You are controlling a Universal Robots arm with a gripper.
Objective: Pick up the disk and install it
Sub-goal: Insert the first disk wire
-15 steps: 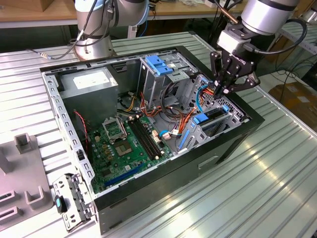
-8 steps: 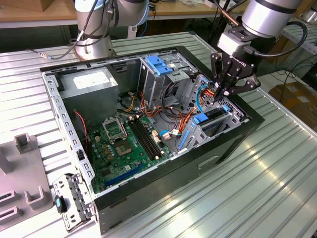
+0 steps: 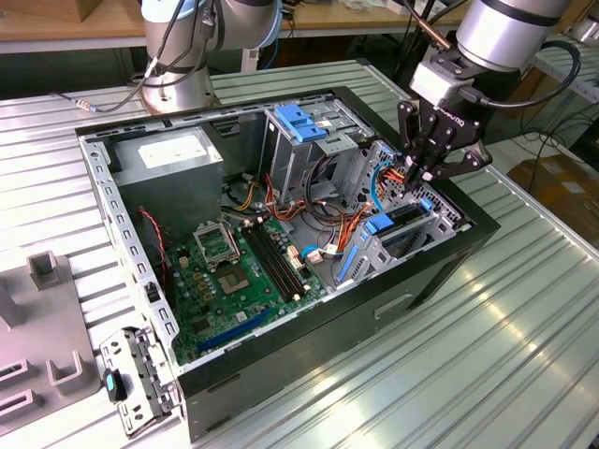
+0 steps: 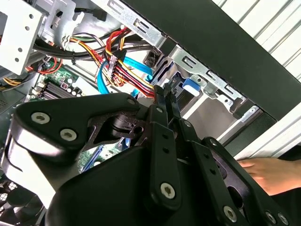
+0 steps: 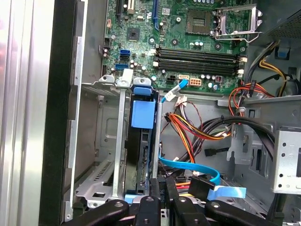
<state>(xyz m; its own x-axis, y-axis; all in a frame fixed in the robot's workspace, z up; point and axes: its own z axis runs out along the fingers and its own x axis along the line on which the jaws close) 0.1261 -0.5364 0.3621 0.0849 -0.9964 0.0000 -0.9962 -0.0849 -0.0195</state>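
- Overhead, in the exterior view, an open computer case [image 3: 440, 271] lies on a ribbed metal table [image 3: 524, 355]. The black gripper [image 3: 423, 174] hangs over the drive cage on the exterior view's right side of the case, its fingers drawn close together at the tips. Beneath them the disk [image 3: 401, 221] sits on edge in the cage, its blue end tab facing the motherboard [image 3: 234, 281]. A taller cage with a light-blue latch plate [image 3: 301, 122] stands nearer the arm's base.
- In the second wrist view, the two fingertips [image 4: 162, 92] are pressed nearly together, with nothing visibly pinched between them. They point at a blue tab [image 4: 190, 84] by the silver cage wall. A bundle of red, yellow and blue cables [image 4: 124, 70] runs just beside them, and a person's hand [image 4: 273, 173] rests outside the case.
- In the first wrist view, the disk [image 5: 142, 141] stands in its slot between silver rails, blue tab toward the motherboard [image 5: 188, 42]. The fingers [image 5: 162, 188] touch or nearly touch its near end. A flat blue cable [image 5: 197, 169] crosses beside them.
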